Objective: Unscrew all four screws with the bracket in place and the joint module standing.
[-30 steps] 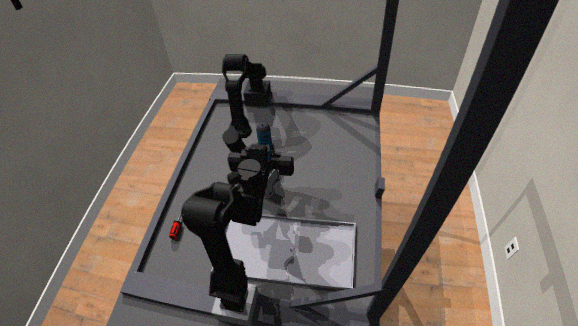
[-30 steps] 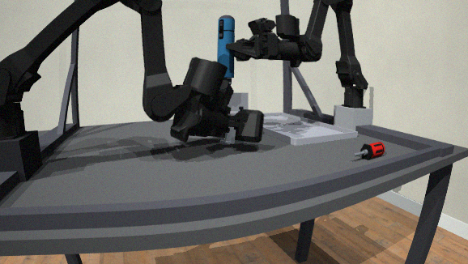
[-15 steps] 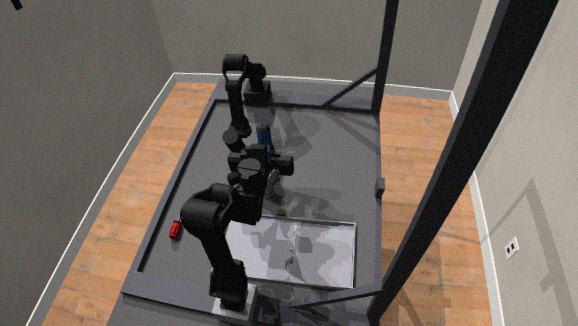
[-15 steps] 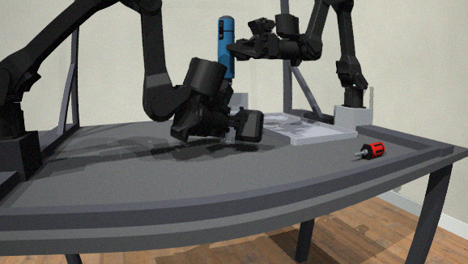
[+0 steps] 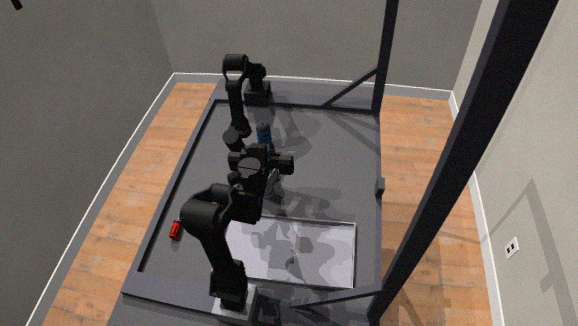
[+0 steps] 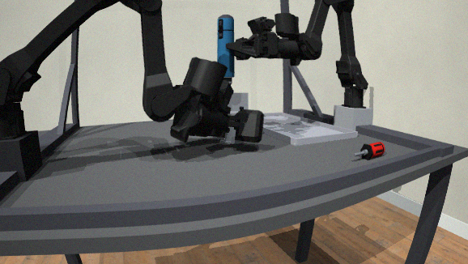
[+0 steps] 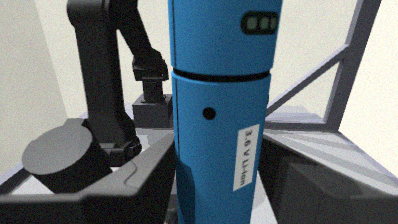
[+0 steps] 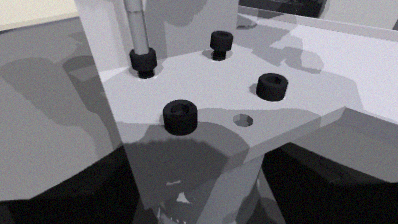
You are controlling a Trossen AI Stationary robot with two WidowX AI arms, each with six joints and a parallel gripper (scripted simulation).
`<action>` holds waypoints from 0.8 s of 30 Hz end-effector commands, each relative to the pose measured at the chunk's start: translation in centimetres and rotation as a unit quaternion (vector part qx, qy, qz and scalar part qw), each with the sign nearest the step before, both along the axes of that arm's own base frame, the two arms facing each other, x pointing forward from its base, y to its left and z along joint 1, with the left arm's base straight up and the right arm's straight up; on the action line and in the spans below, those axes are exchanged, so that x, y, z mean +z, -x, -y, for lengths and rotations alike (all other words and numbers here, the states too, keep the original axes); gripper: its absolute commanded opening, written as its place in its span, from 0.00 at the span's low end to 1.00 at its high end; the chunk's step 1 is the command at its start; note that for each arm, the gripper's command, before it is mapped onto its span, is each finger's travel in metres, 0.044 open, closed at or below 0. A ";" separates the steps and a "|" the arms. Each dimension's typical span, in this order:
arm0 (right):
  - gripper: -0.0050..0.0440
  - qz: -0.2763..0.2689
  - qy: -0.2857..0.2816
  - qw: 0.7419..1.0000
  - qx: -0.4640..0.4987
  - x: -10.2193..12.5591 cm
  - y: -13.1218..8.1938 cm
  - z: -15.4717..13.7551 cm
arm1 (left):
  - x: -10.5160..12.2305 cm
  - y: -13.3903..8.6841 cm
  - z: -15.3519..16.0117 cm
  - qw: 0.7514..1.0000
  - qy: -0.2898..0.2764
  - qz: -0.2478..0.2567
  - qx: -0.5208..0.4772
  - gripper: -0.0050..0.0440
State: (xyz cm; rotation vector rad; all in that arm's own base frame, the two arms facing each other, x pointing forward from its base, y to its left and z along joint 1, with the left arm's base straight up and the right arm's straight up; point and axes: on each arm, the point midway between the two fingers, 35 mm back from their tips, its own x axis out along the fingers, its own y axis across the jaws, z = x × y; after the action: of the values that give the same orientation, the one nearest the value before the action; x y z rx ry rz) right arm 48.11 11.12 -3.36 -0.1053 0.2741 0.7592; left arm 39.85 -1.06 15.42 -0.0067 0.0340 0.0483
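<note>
On the near side of the bench (image 5: 320, 130) (image 6: 121, 182), a red-handled tool (image 5: 174, 230) (image 6: 376, 150) lies flat. Beyond, the right gripper (image 6: 219, 131) (image 8: 202, 141) is clamped on the pale joint module (image 8: 200, 197) below its bracket (image 8: 200, 90). All four screws (image 8: 180, 117) show there, two visibly raised. Above, the left gripper (image 5: 263, 150) (image 6: 229, 48) (image 7: 215, 141) pinches the upright blue screwdriver (image 5: 263, 134) (image 6: 225, 44) (image 7: 220, 110) (image 8: 138, 30), its bit in one raised screw's head.

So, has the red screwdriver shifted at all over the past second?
No. The red screwdriver keeps its place and angle beside the table's raised edge in the top view.
</note>
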 end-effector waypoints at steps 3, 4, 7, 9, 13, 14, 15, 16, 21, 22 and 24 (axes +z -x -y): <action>0.59 0.018 -0.002 1.000 0.001 1.5 -0.6 -0.1 | -0.5 0.1 0.3 1.000 0.003 -0.012 -0.004 0.43; 0.59 0.018 -0.002 1.000 0.001 1.5 -0.6 -0.1 | -0.5 0.1 0.3 1.000 0.003 -0.012 -0.004 0.43; 0.59 0.018 -0.002 1.000 0.001 1.5 -0.6 -0.1 | -0.4 0.1 0.3 1.000 0.003 -0.012 -0.004 0.43; 0.59 0.018 -0.002 1.000 0.001 1.5 -0.6 -0.1 | -0.4 0.1 0.3 1.000 0.003 -0.012 -0.004 0.43; 0.59 0.018 -0.002 1.000 0.001 1.5 -0.6 -0.1 | -0.8 0.0 0.3 1.000 0.003 -0.016 -0.004 0.43; 0.59 0.018 -0.002 1.000 0.001 1.5 -0.6 -0.1 | -0.8 0.0 0.3 1.000 0.003 -0.016 -0.004 0.43; 0.59 0.018 -0.002 1.000 0.001 1.5 -0.6 -0.1 | -0.8 0.0 0.3 1.000 0.003 -0.016 -0.004 0.43; 0.59 0.018 -0.002 1.000 0.001 1.5 -0.6 -0.1 | -0.8 0.0 0.4 1.000 0.003 -0.016 -0.004 0.43; 0.59 0.018 -0.002 1.000 0.001 1.5 -0.6 -0.1 | -0.8 0.0 0.4 1.000 0.003 -0.016 -0.005 0.43; 0.59 0.018 -0.002 1.000 0.001 1.5 -0.6 -0.1 | -0.8 0.0 0.4 1.000 0.003 -0.016 -0.004 0.43; 0.59 0.018 -0.002 1.000 0.001 1.5 -0.6 -0.1 | -0.3 0.1 0.4 1.000 0.002 -0.012 -0.004 0.43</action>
State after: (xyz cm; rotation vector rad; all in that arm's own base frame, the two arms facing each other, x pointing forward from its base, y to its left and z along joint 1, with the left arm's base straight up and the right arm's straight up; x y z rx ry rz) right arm 48.11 11.12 -3.36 -0.1053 0.2741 0.7592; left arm 39.84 -1.08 15.51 -0.0063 0.0372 0.0491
